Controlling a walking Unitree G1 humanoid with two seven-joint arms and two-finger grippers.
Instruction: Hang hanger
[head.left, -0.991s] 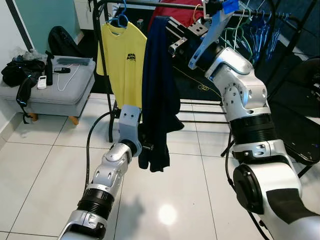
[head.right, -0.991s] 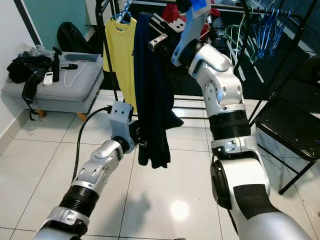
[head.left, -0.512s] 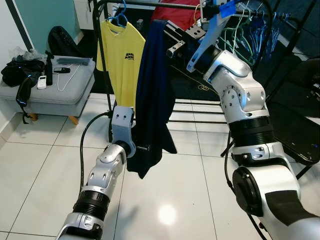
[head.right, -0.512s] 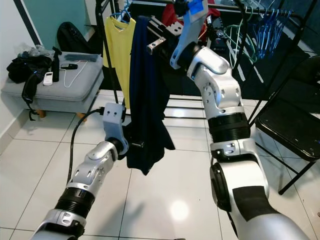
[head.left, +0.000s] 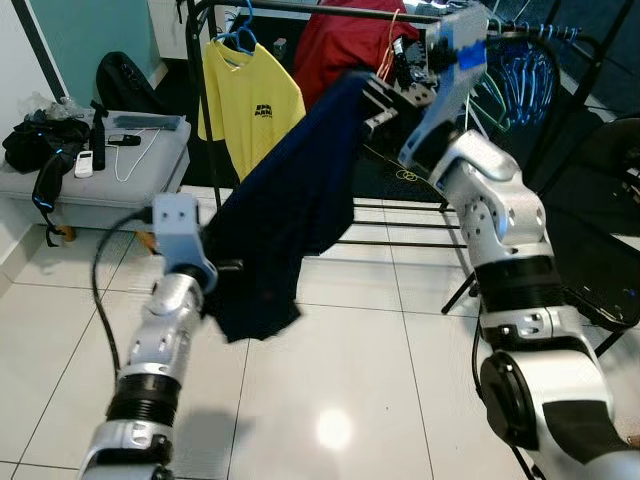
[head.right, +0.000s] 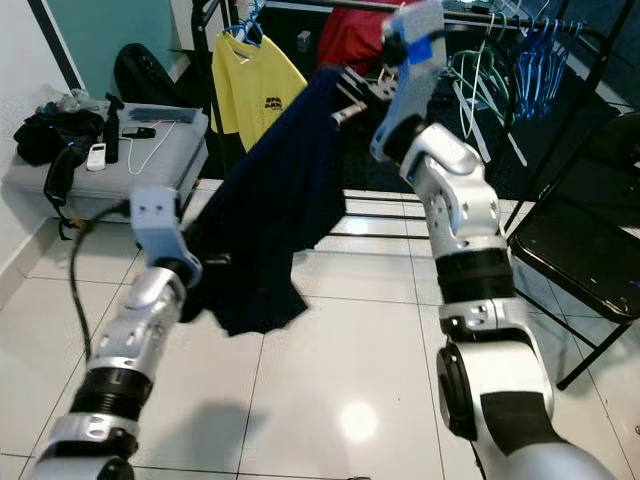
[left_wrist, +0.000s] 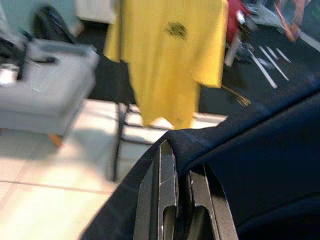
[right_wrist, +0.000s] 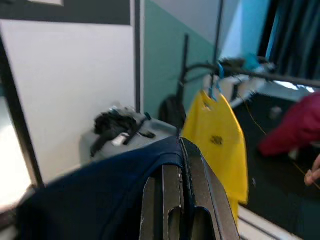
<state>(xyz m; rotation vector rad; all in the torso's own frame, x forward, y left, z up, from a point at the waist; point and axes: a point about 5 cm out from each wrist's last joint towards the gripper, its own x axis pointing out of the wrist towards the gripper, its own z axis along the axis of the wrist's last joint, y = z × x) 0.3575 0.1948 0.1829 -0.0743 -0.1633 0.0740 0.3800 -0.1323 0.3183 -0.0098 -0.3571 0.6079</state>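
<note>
A white tiled floor (head.left: 330, 400) runs under a black clothes rack (head.left: 300, 8) holding a yellow shirt (head.left: 250, 110). A navy garment (head.left: 290, 210) stretches taut in front of it, pinched low by the left end effector (left_wrist: 181, 165) and high near the rail by the right end effector (right_wrist: 181, 165), both clamped on cloth.

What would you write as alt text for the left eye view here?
A dark navy garment is stretched slantwise between the two claws: the left claw grips its lower end, the right claw its top near the clothes rack. A yellow T-shirt hangs behind on the rack.
</note>
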